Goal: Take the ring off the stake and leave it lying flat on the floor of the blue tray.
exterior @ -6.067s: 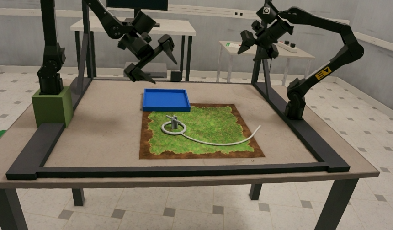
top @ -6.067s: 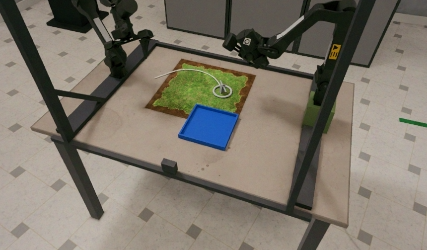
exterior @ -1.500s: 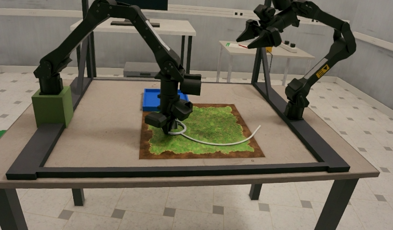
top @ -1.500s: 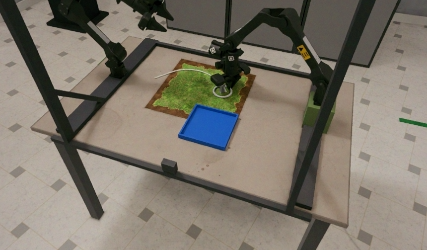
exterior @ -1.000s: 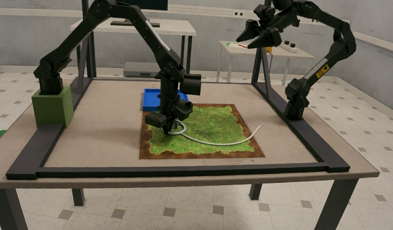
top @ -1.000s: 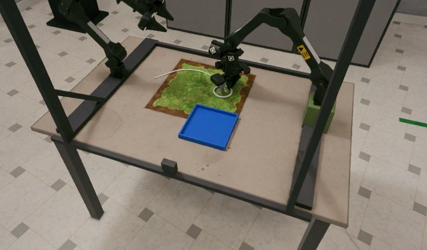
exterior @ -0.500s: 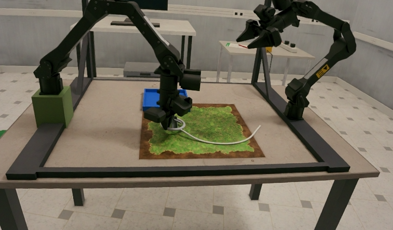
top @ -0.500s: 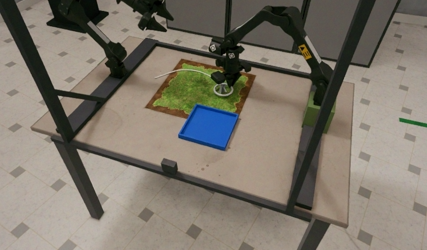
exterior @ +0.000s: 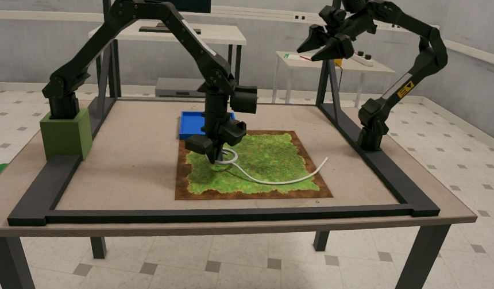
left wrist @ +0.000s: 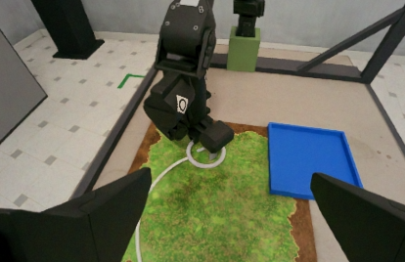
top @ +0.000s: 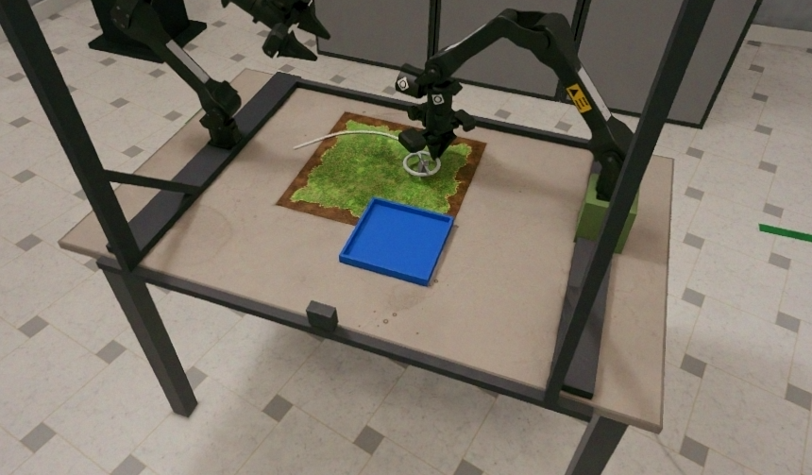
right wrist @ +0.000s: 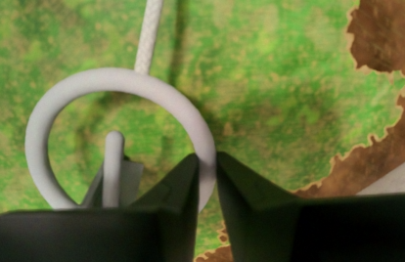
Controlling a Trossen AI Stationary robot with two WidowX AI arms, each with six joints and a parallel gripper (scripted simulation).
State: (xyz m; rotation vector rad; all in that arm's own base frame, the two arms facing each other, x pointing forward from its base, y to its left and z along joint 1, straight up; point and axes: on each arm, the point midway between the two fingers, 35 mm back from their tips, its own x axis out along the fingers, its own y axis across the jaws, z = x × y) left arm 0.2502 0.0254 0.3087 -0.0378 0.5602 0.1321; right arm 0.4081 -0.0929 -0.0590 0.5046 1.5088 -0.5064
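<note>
A white ring (right wrist: 117, 134) is held raised around a short white stake (right wrist: 112, 166) on the green grass mat (top: 377, 167). A white rope (exterior: 277, 178) runs from the ring across the mat. My right gripper (right wrist: 206, 160) points straight down and is shut on the ring's rim, one finger inside and one outside. The ring also shows in the top view (top: 421, 164) and in the left wrist view (left wrist: 205, 158). The blue tray (top: 397, 239) sits empty beside the mat. My left gripper (top: 293, 24) is open and empty, high above the table's edge.
A dark frame rail (exterior: 226, 213) borders the table. A green block (top: 602, 215) carries the right arm's base. Upright dark posts (top: 628, 177) stand at the table's corners.
</note>
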